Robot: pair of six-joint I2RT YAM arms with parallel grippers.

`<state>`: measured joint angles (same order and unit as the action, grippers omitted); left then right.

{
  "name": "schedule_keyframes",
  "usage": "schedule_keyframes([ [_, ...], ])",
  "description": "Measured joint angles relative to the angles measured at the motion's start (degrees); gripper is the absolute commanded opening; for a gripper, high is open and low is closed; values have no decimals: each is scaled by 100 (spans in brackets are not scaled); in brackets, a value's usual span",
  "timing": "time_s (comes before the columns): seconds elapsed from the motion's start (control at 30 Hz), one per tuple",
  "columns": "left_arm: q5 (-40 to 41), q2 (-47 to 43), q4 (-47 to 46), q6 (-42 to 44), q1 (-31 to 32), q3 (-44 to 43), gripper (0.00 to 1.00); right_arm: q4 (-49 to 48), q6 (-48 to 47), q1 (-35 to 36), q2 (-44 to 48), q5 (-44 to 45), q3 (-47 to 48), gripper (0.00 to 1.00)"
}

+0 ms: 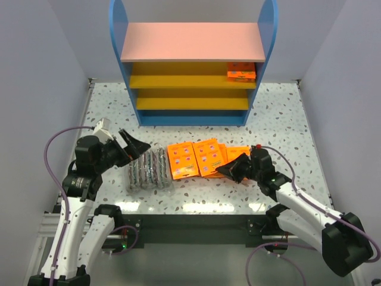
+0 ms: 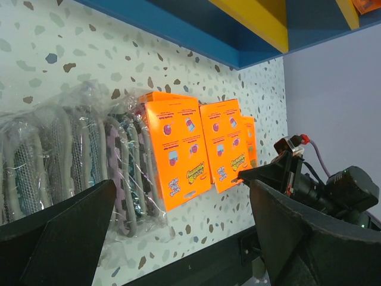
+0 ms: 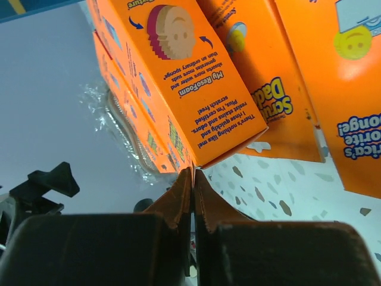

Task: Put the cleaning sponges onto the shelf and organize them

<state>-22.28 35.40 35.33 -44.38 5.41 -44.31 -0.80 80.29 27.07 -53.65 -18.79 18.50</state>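
The shelf (image 1: 193,42) stands at the back, with one orange packet (image 1: 241,72) on its upper yellow board at the right. Several orange packets (image 1: 208,156) lie side by side mid-table, also in the left wrist view (image 2: 178,152). Clear bags of grey scrub pads (image 1: 149,170) lie left of them and show in the left wrist view (image 2: 71,161). My left gripper (image 1: 134,146) is open and empty, high above the bags' left end (image 2: 178,238). My right gripper (image 1: 229,168) is shut, its tips (image 3: 193,176) touching the near corner of an orange packet (image 3: 190,77).
Grey walls close in both sides of the speckled table (image 1: 280,119). The shelf's lower yellow board (image 1: 190,102) and blue base face the packets. The right arm (image 2: 333,190) shows at the right of the left wrist view. The table's dark front edge (image 1: 196,223) runs between the arm bases.
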Motion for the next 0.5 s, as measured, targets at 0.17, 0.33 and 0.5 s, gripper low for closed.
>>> schedule_keyframes([
  [0.17,0,7,0,0,0,13,100,284,122,4,811,186,20,0],
  [0.33,-4,35,-11,0,0,11,100,949,116,2,1657,374,669,0],
  [0.5,-26,127,-57,-2,0,13,100,798,66,2,1360,192,1534,0],
])
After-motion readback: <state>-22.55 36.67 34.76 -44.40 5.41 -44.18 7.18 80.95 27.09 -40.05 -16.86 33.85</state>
